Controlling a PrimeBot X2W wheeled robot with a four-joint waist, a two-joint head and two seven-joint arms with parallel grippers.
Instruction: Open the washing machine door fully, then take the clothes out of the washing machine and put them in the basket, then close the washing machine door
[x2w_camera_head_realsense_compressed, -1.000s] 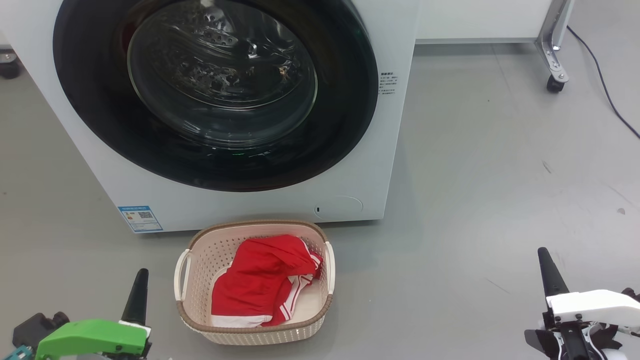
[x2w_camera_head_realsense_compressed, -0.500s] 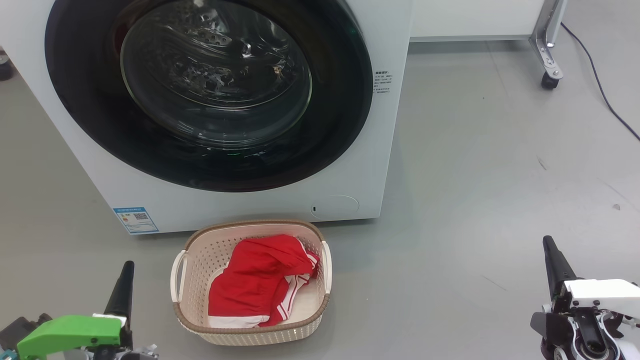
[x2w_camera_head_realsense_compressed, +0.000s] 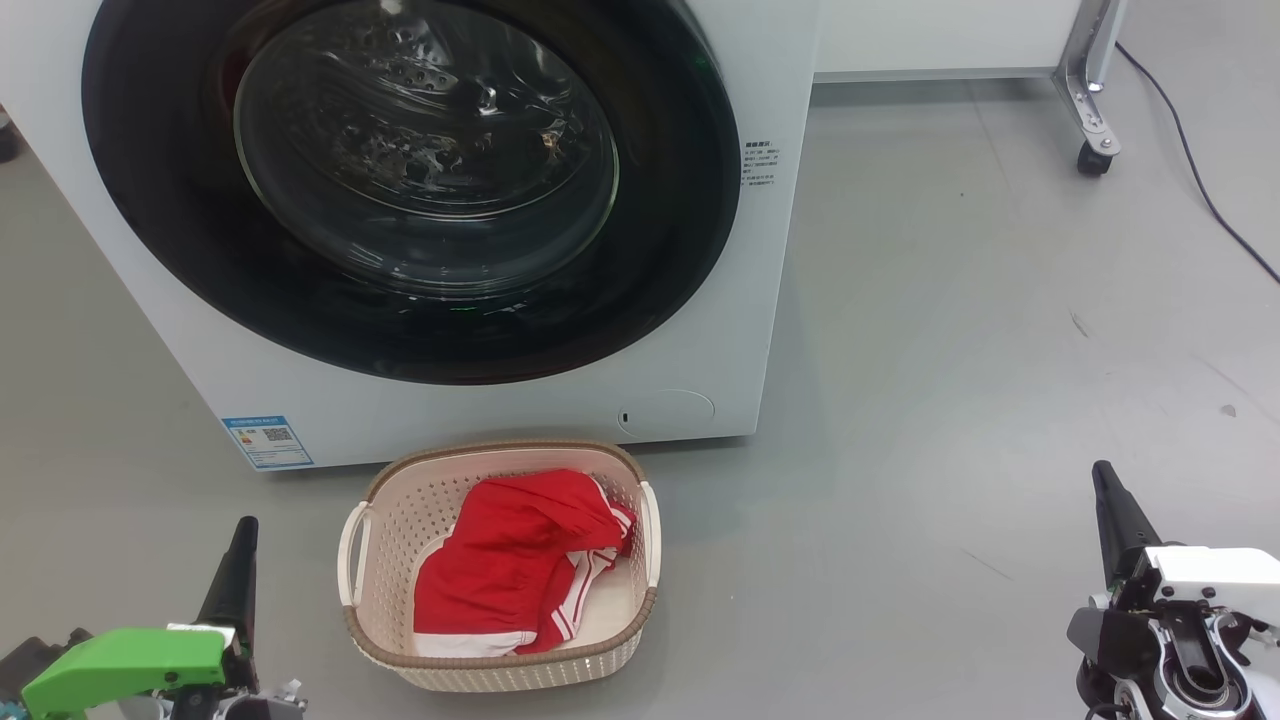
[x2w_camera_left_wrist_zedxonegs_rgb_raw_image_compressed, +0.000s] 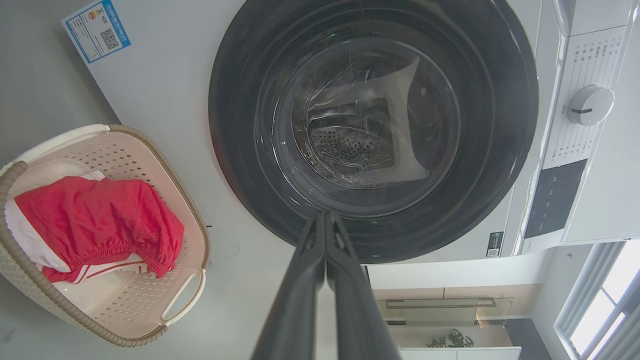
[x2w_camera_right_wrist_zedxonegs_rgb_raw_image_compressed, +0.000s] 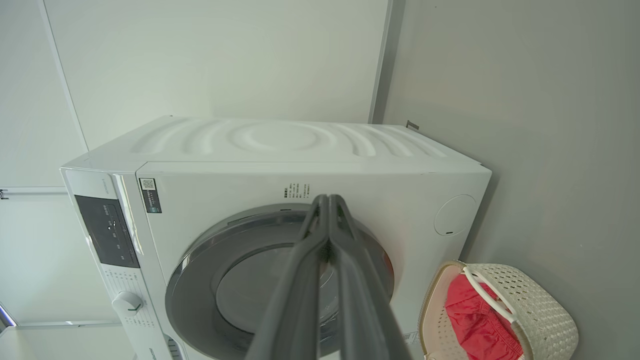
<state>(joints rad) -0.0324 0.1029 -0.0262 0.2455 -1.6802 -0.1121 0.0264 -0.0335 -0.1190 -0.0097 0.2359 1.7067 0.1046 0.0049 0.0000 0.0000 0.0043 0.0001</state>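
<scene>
The big white front-loading washing machine (x2w_camera_head_realsense_compressed: 770, 330) is sitting on the grey floor (x2w_camera_head_realsense_compressed: 950, 350). Its large round door with the shiny black rim and clear glass middle (x2w_camera_head_realsense_compressed: 680, 240) is lying flat against the washing machine's front, so it is looking closed. The small cream plastic basket with holes in its sides and a brown rim (x2w_camera_head_realsense_compressed: 500, 450) is sitting right in front of the washing machine, just below the door, probably so clothes are only needing a short trip. The bright red clothes with white stripes (x2w_camera_head_realsense_compressed: 500, 570) are lying crumpled in that basket, not inside the washing machine.

The long dark left fingers (x2w_camera_head_realsense_compressed: 238, 570) are pressing together and holding nothing. They are hanging out in front of the washing machine's corner with the small blue label (x2w_camera_head_realsense_compressed: 267, 442). The long dark right fingers (x2w_camera_head_realsense_compressed: 1112, 505) are pressing together too, also holding nothing, well out past the washing machine's other corner. I am guessing the job is finishing and both arms are keeping clear.
</scene>
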